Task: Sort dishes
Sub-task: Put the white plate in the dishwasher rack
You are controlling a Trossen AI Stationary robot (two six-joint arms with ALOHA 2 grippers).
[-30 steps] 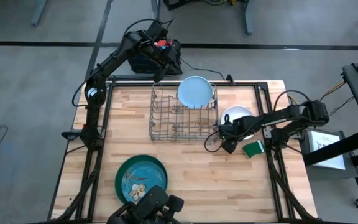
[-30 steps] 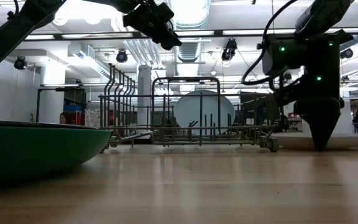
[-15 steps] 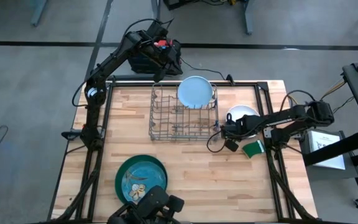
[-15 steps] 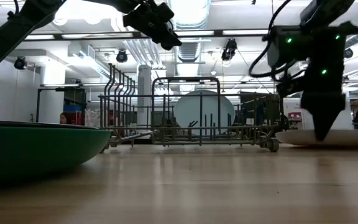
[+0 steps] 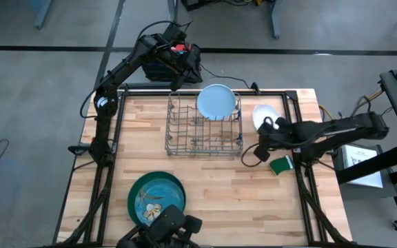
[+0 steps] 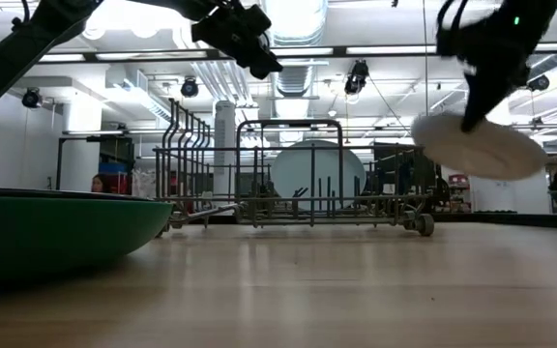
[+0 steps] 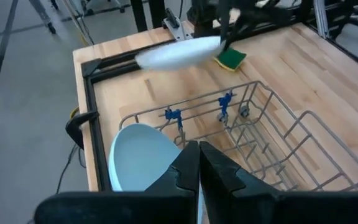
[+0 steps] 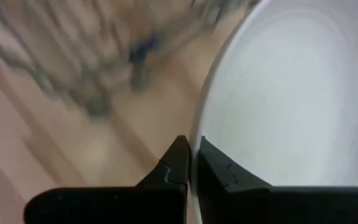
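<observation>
The white plate [image 5: 266, 115] hangs tilted above the table's right side, with my right gripper [image 5: 267, 128] shut on it; it also shows in the low view [image 6: 479, 145]. A pale blue plate [image 5: 216, 101] stands on edge in the far end of the grey wire rack [image 5: 204, 129]. A teal plate [image 5: 158, 195] lies inside a larger dark green plate [image 5: 132, 201] at the near edge. My left gripper [image 7: 197, 163] is shut, empty, in the air above the rack's far left corner. My right gripper pinches the white plate's rim [image 8: 199, 134] between its two fingers, one on the plate's upper face and one beneath. The fingers slant down onto it from the table's right. The plate is lifted clear of the table and tilted, reaching out past the fingertips.
A green sponge [image 5: 280, 164] lies on the table near the right edge, below the right arm. A black frame runs along the table's far and side edges. Bare wood lies between the rack and the dark green plate.
My right gripper has shut on the white plate's rim and gone up with it, tipping steeper. The plate, which lay flat on the table right of the rack, now hangs tilted, clear of the table and a little nearer the far edge.
</observation>
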